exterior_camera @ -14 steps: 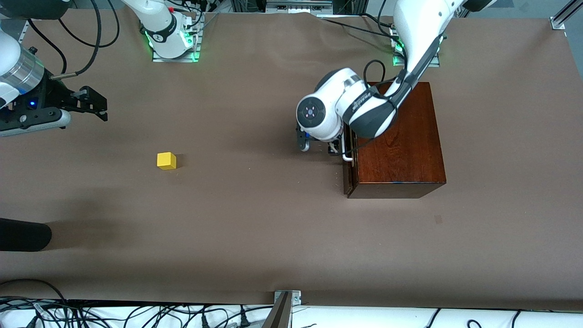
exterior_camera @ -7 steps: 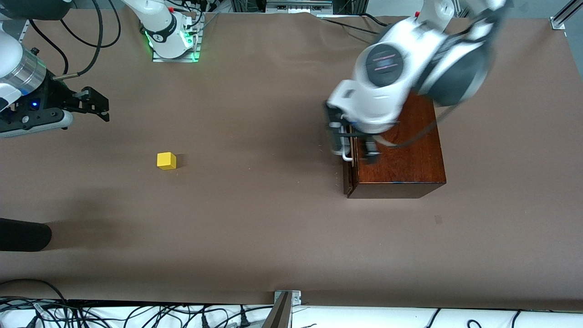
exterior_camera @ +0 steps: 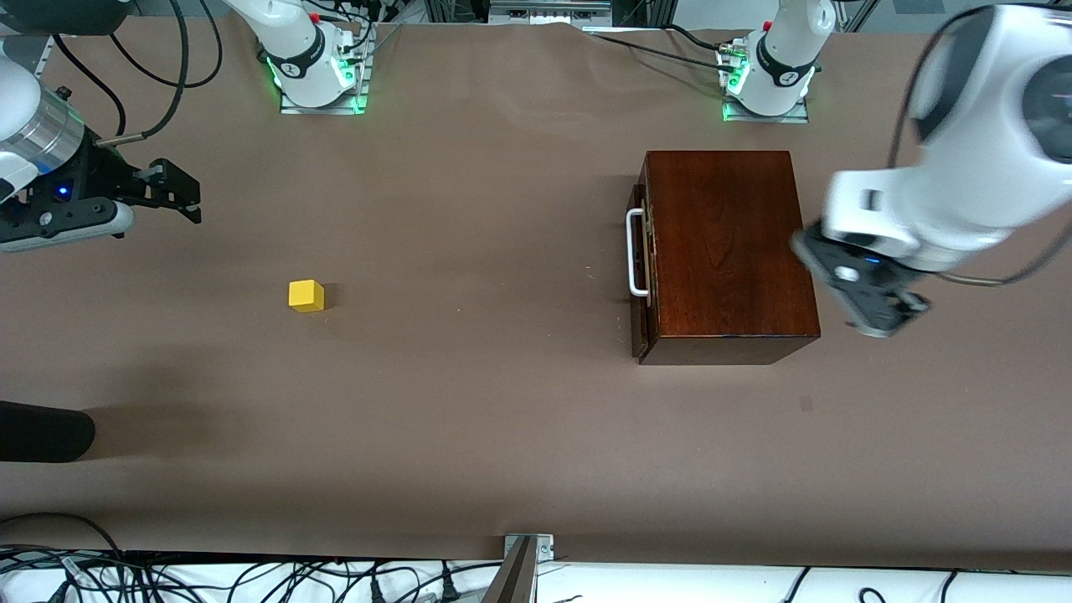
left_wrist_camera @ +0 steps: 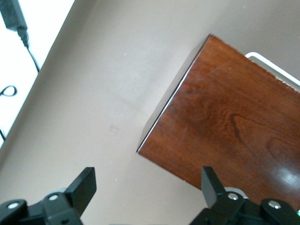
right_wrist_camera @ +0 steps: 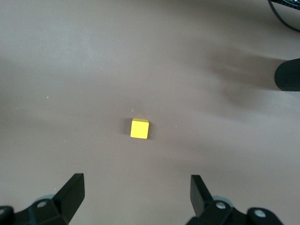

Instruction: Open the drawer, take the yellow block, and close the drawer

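The dark mahogany box (exterior_camera: pixel 729 251) stands toward the left arm's end of the table. Its drawer (exterior_camera: pixel 641 260) is shut, with the white handle (exterior_camera: pixel 636 251) free and the pale tray hidden. The yellow block (exterior_camera: pixel 306 295) lies on the bare table toward the right arm's end. My left gripper (exterior_camera: pixel 875 301) is open and empty, up in the air beside the box, over the table. Its wrist view shows mostly bare table between open fingertips, with the box top (left_wrist_camera: pixel 234 122) ahead and to the right. My right gripper (exterior_camera: pixel 186 194) waits open and empty, and its wrist view shows the block (right_wrist_camera: pixel 139 128) beneath it.
A black rounded object (exterior_camera: pixel 42 431) reaches in at the right arm's end of the table, nearer the front camera than the block; it also shows in the right wrist view (right_wrist_camera: pixel 287 75). Cables (exterior_camera: pixel 251 578) run along the front edge. Arm bases (exterior_camera: pixel 318 75) stand at the back.
My left gripper has left the drawer handle, risen and swung over the box to its outer side. The drawer stays shut. The right arm and the block have not moved.
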`<action>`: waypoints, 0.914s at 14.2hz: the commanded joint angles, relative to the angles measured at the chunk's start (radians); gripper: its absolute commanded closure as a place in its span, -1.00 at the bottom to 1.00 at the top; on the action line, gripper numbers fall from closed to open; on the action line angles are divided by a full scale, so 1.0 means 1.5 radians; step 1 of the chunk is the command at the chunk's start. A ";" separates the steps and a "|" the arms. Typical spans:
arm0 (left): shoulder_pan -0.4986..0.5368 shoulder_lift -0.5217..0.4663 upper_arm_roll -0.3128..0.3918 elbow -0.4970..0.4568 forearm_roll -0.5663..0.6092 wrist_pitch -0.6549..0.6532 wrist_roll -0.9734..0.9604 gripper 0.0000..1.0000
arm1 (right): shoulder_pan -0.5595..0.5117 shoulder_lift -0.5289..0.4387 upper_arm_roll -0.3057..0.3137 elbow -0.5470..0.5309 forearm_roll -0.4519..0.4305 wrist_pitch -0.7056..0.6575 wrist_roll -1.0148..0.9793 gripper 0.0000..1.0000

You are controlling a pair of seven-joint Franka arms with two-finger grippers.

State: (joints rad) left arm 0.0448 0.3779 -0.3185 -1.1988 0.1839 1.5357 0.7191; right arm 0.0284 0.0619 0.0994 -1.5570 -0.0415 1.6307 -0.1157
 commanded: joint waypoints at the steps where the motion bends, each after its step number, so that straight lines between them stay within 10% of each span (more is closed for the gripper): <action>1: -0.021 -0.107 0.068 -0.127 -0.042 0.067 -0.049 -1.00 | -0.003 0.007 0.004 0.019 0.011 -0.010 0.005 -1.00; 7: -0.027 -0.249 0.138 -0.304 -0.098 0.090 -0.409 -1.00 | -0.002 0.006 0.006 0.019 0.012 -0.010 0.004 -1.00; 13: -0.065 -0.277 0.217 -0.340 -0.123 0.099 -0.459 -1.00 | -0.002 0.007 0.006 0.019 0.012 -0.010 0.004 -1.00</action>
State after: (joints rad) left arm -0.0291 -0.0098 -0.0430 -1.6493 0.0498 1.6504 0.0430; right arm 0.0289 0.0619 0.1047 -1.5548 -0.0396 1.6309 -0.1158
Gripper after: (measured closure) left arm 0.000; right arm 0.000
